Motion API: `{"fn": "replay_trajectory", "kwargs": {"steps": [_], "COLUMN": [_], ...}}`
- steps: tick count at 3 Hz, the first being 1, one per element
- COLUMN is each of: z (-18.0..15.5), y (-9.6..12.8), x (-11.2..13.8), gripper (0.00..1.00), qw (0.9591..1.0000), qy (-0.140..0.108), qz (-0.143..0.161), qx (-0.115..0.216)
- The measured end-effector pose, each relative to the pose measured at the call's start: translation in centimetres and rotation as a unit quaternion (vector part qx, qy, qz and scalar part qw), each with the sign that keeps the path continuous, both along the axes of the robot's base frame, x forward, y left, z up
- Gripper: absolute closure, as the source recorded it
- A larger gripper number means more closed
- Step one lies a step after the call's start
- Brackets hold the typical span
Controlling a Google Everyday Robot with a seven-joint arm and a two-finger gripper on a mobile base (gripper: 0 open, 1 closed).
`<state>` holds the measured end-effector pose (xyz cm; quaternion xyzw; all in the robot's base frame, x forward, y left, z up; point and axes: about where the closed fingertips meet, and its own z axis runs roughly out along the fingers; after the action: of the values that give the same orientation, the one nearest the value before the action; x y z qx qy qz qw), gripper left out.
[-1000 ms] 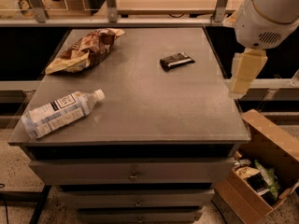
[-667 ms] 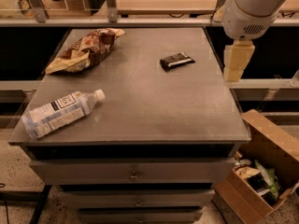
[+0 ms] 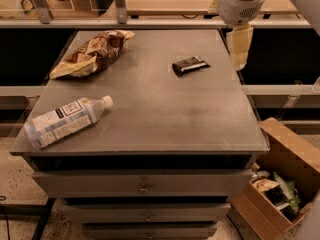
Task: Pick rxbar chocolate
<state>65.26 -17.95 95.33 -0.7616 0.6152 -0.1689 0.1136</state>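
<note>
The rxbar chocolate [image 3: 190, 65] is a small flat black bar with a pale label strip. It lies flat on the grey table top [image 3: 165, 114], toward the far right. My gripper [image 3: 239, 46] hangs from the white arm at the top right, above the table's right edge. It is to the right of the bar and a little nearer than it, apart from it, with nothing in it.
A brown-and-tan crinkled snack bag [image 3: 89, 54] lies at the far left. A clear plastic bottle [image 3: 66, 121] lies on its side at the near left. An open cardboard box [image 3: 278, 184] with items stands on the floor at the right. Drawers sit under the top.
My arm and gripper have moved left and farther back, from off the table's right side to over its right edge, closer to the bar. The objects have not moved.
</note>
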Motion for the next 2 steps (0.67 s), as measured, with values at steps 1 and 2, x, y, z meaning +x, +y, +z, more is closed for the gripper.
{"fn": "replay_trajectory", "kwargs": {"steps": [1,2], "z": [-0.9,-2.1], "y": [1.5,3.0], "x": [3.4,5.5], "gripper": [0.00,0.00], "qw": [0.9977,0.9934], "qy": [0.015,0.032], "qz": [0.060,0.106], "qx": [-0.028,-0.029]}}
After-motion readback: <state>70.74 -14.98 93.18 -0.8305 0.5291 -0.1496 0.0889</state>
